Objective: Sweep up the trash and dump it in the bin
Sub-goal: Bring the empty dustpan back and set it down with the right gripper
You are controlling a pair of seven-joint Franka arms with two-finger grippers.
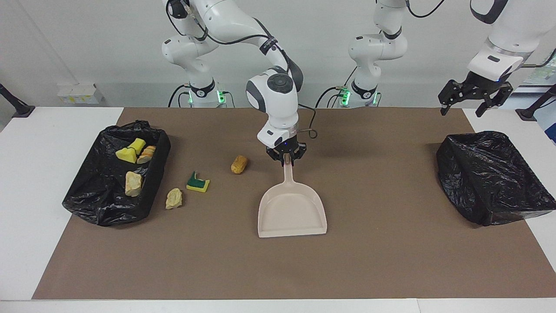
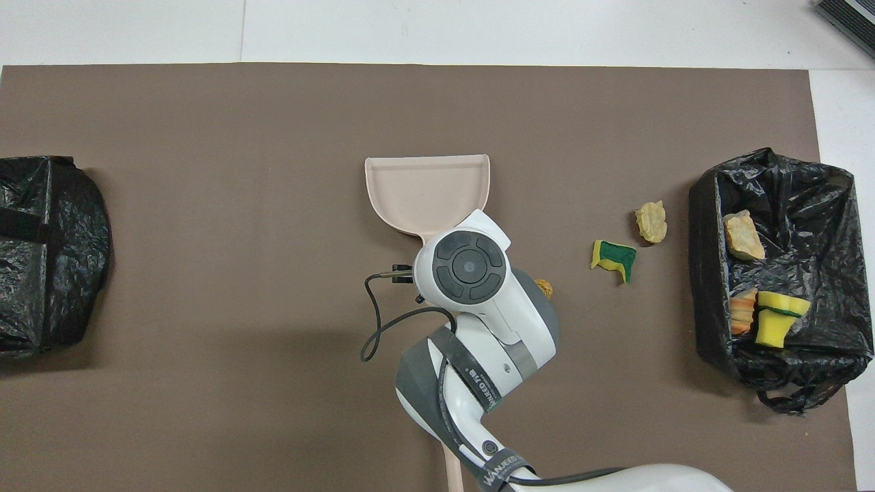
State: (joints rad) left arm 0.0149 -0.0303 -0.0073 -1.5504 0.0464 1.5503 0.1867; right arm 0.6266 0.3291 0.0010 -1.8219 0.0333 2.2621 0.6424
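My right gripper (image 1: 286, 158) is shut on the handle of the beige dustpan (image 1: 292, 213), which lies mid-mat with its mouth pointing away from the robots; in the overhead view the wrist hides the grip above the dustpan (image 2: 427, 188). Loose trash lies toward the right arm's end: an orange chunk (image 1: 239, 164) (image 2: 544, 288), a green-and-yellow sponge bit (image 1: 198, 181) (image 2: 614, 256) and a pale lump (image 1: 174, 198) (image 2: 651, 221). The black-lined bin (image 1: 87, 200) (image 2: 704, 307) there holds a yellow wedge (image 1: 129, 152), a bread chunk (image 1: 147, 154) and a beige lump (image 1: 133, 183). My left gripper (image 1: 473, 99) hangs open, raised.
A second black-lined bin (image 1: 486, 174) (image 2: 48, 273) stands at the left arm's end, below the left gripper. The brush's handle (image 2: 451, 471) shows near the robots, mostly hidden by the right arm. A cable (image 2: 372, 328) loops from the right wrist.
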